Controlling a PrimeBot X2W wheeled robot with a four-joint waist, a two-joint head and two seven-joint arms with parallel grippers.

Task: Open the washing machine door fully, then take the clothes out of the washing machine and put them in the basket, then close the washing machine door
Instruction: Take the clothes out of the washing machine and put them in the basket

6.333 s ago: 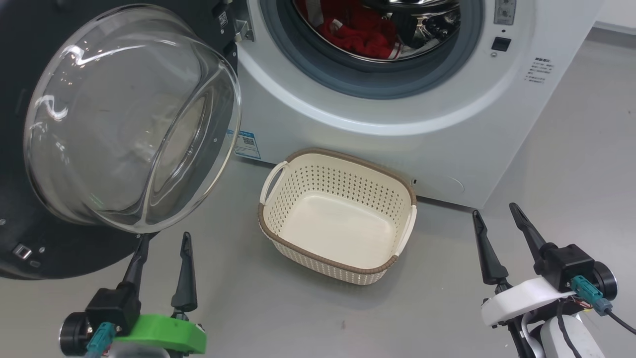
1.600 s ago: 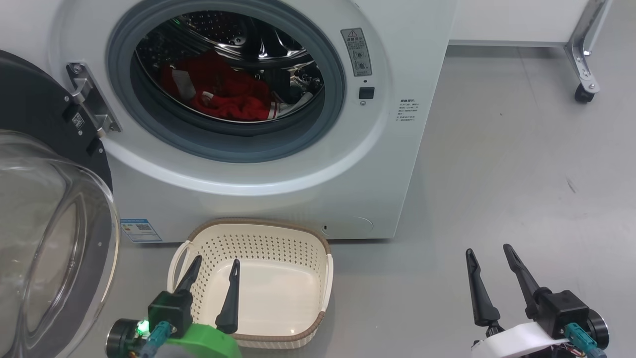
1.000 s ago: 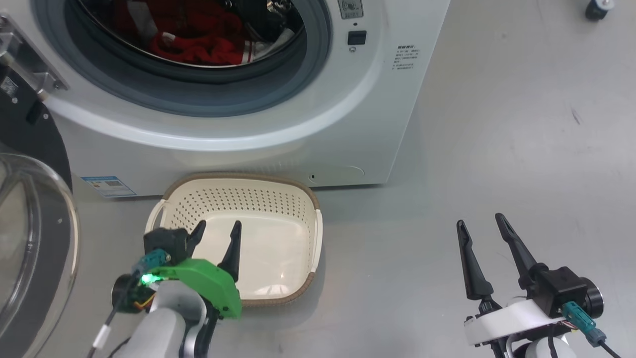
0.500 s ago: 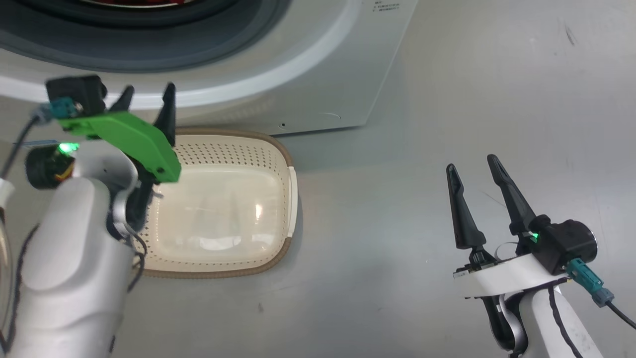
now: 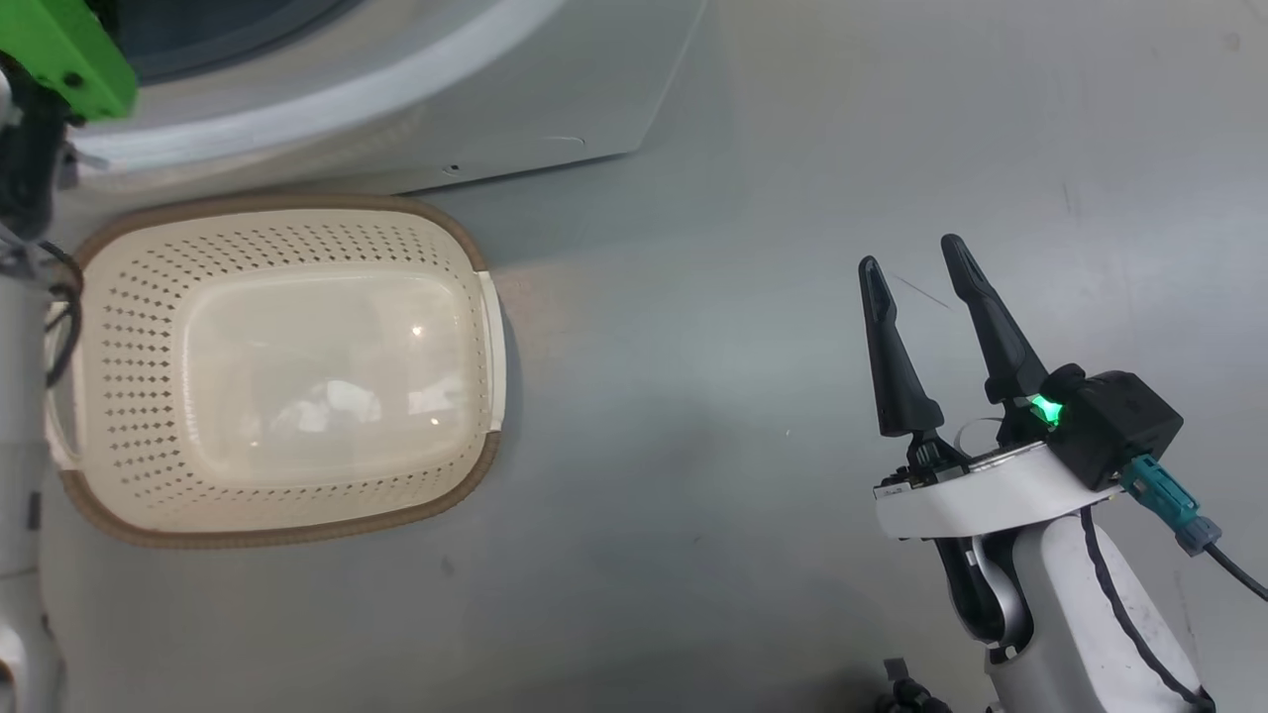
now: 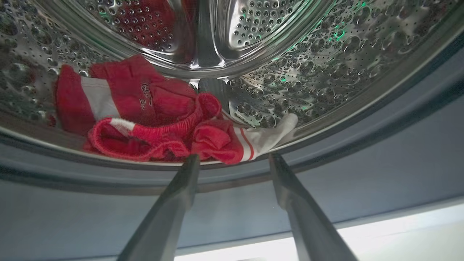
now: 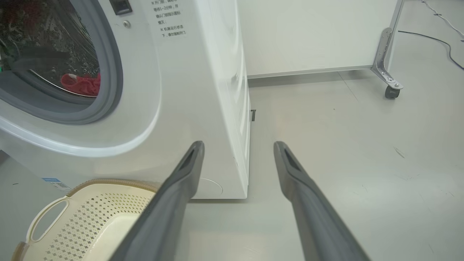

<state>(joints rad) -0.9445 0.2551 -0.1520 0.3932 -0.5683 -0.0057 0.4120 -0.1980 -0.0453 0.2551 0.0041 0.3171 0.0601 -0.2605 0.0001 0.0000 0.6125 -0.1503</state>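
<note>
1. Red cloth with white stripes, the clothes (image 6: 152,119), lies at the bottom front of the steel drum (image 6: 308,54) inside the washing machine (image 7: 188,90). Dark lettering on the fabric is too small to read.
2. Printed lines of Chinese text (image 7: 168,21) sit on the machine's white front beside the grey door seal (image 7: 108,94). A blue sticker (image 7: 54,182) shows low down, and its print is illegible.
3. The floor (image 5: 693,396) is smooth and grey. Beyond the machine stands a white panel on a metal leg with a caster (image 7: 390,91), and a black cable (image 7: 438,40) trails across the far floor.
4. The basket (image 5: 277,203) stands on the floor just in front of the machine's base, its glossy bottom catching the light.
5. The left gripper (image 6: 232,156) has its fingers spread wide and holds nothing. Its tips are at the seal's lower lip, just short of the clothes.
6. The right gripper (image 5: 911,252) is likewise parted and empty. It hangs over bare floor well to the right of the basket, with free room on every side.
</note>
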